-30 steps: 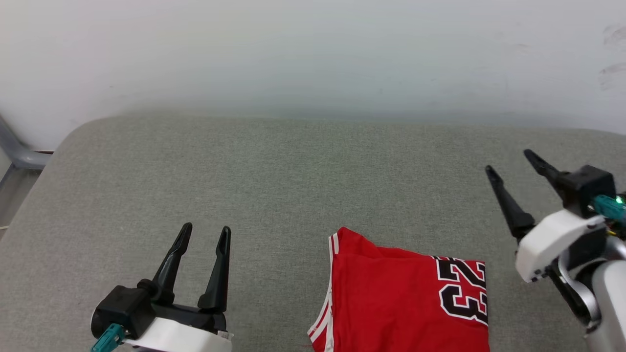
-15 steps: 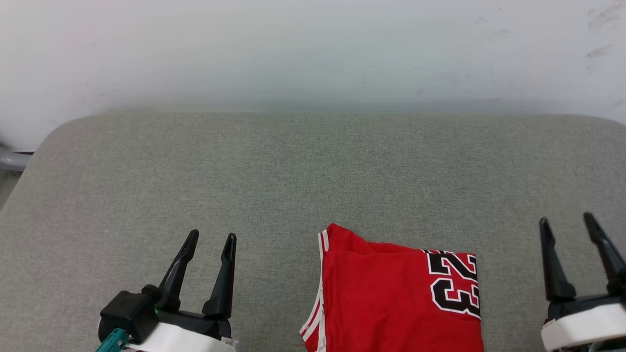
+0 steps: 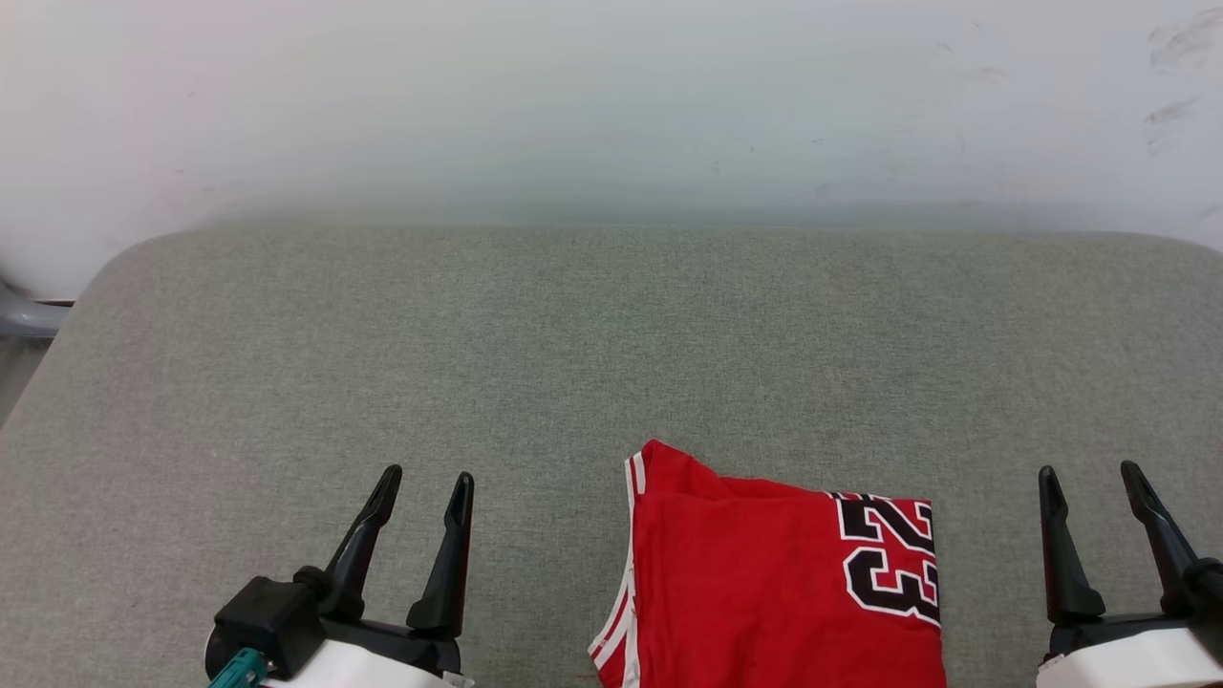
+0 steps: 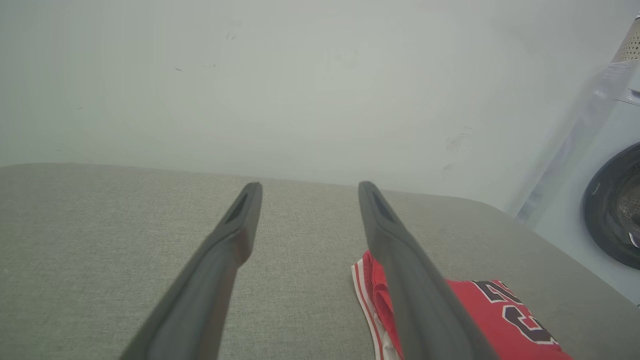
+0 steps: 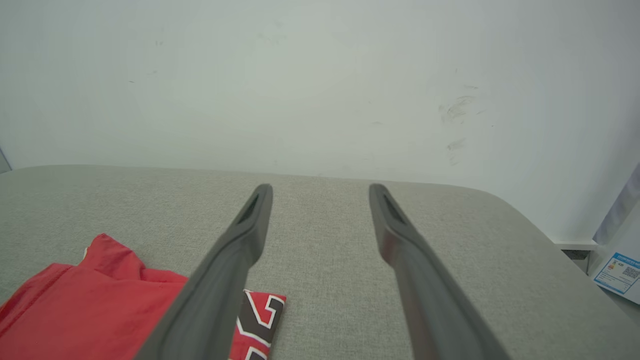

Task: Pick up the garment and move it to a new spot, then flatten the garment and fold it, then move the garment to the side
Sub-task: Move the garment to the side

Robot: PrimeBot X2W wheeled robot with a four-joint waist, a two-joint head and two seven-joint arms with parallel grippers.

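Observation:
The garment (image 3: 764,592) is a red jersey lying folded on the grey cushion (image 3: 573,344), at the bottom centre-right of the head view, with a black white-edged "23" on its right part and red-white striped trim along its left edge. My left gripper (image 3: 427,485) stands open at the lower left, well left of the garment, nothing between its fingers. My right gripper (image 3: 1091,480) stands open at the lower right, just right of the garment, also empty. The left wrist view shows the garment (image 4: 475,310) beyond the right finger. In the right wrist view the garment (image 5: 100,305) lies at lower left.
A pale wall (image 3: 611,105) rises behind the cushion. A grey metal frame part (image 3: 24,320) shows past the cushion's left edge. A washing machine (image 4: 615,200) with a dark round door stands to the right. A labelled white object (image 5: 620,272) sits beyond the cushion's right end.
My right gripper dropped from the upper right, tilted, to an upright rest at the lower right. The head camera shifted slightly. The garment lies as before, and the left gripper has barely moved.

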